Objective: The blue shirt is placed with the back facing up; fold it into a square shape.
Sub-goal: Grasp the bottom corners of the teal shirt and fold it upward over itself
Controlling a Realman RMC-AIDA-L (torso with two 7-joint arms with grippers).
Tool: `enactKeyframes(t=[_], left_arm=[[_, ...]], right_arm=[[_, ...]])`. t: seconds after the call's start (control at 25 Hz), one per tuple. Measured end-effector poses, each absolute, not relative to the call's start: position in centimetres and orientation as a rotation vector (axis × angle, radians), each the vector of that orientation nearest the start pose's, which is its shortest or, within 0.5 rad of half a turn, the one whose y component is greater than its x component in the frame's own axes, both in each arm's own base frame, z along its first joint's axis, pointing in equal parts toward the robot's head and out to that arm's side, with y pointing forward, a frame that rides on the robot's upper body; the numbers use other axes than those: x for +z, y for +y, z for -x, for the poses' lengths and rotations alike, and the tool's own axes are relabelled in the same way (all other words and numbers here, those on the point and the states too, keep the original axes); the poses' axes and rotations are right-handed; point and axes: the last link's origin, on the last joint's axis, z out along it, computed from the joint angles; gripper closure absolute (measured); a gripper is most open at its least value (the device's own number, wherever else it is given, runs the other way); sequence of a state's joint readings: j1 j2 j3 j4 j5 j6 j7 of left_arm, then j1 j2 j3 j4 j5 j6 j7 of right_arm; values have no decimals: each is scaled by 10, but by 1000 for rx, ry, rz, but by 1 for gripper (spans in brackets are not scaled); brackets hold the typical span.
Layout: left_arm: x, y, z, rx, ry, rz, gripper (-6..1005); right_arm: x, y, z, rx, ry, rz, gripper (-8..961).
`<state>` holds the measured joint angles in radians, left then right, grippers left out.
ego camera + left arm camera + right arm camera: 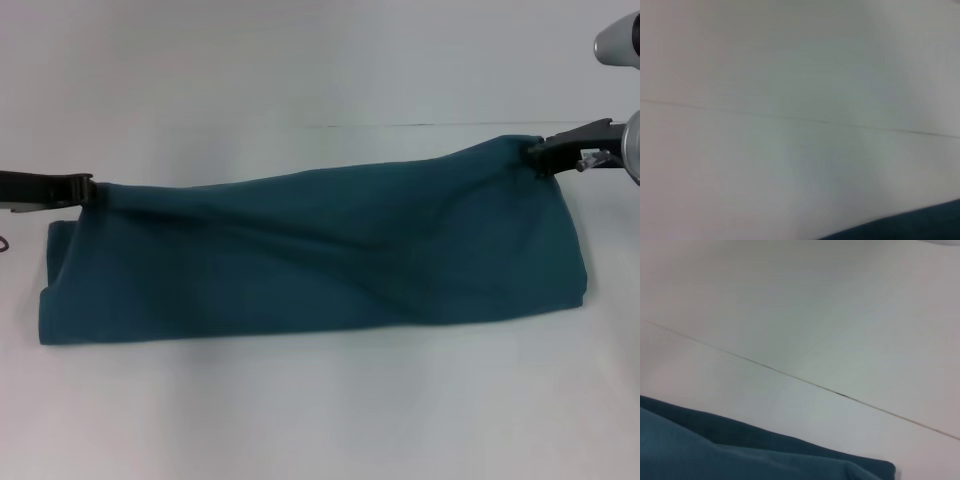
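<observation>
Head view alone shows both tools, left tool (88, 190) and right tool (540, 155), clamped on the blue shirt (310, 255).

A plain white worktop (300, 410) is filling the head view, lying bare in front and behind. 1 thin dark seam (420, 125) is running straight across its far part. The same seam (790, 118) is crossing the left wrist view, and it (805, 382) is slanting across the right wrist view.
</observation>
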<state>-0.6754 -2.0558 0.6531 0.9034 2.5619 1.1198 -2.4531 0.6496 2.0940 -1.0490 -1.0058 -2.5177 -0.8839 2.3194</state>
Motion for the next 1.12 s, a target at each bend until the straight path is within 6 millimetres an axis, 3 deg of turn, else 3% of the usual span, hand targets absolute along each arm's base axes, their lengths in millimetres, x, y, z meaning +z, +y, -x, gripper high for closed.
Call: enactKeyframes(t=[0.56, 1.12], left_arm=[[64, 428, 280, -165, -1421, 1919, 893], [62, 430, 293, -177, -1368, 1827, 784]], right_arm=[[22, 448, -234, 36, 846, 2132, 931], [12, 455, -227, 27, 809, 2134, 802]])
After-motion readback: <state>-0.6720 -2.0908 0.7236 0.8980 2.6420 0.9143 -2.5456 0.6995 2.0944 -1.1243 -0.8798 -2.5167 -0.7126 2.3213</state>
